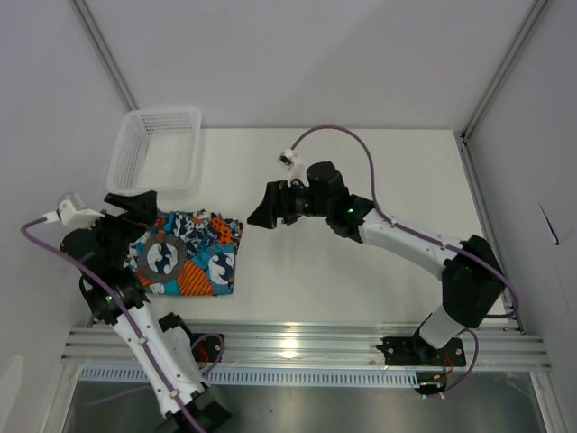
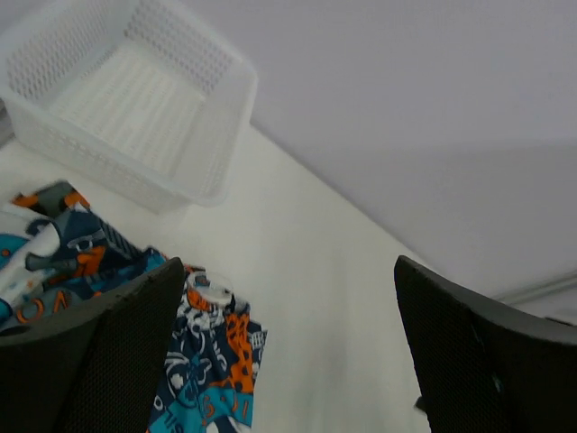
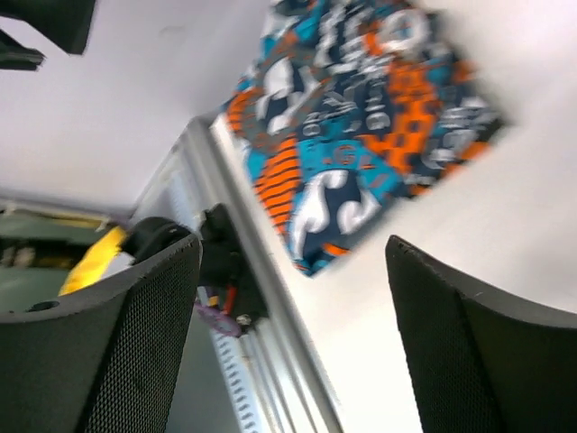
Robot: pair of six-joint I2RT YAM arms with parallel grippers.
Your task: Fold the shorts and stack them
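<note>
Item: white mesh basket point(image 1: 126, 153), sitting at the far left of the counter point(image 1: 379, 180), just beyond the shorts and apart from them. In the left wrist view you are seeing it in the upper left corner, beyond the fabric, so it is not standing in the way.

Item: aluminium rail point(image 1: 306, 347), running along the near edge of the counter, close to the near hem of the fabric.

Item: purple cable point(image 1: 347, 135), arching over the right arm.

Item: the shorts point(image 1: 203, 257), in the teal-blue, orange, white and dark grey print, lying folded flat on the left of the counter. You are seeing only this one pair.

Item: left gripper point(image 1: 135, 209), hanging over the far left corner of the shorts, jaws standing wide apart and holding nothing. The print point(image 2: 216, 361) is showing beneath and beside its left finger, but contact is not discernible.

Item: right gripper point(image 1: 256, 216), jaws likewise spread and gripping nothing, pointing at the shorts point(image 3: 361, 135) from their right, with bare counter between.
</note>
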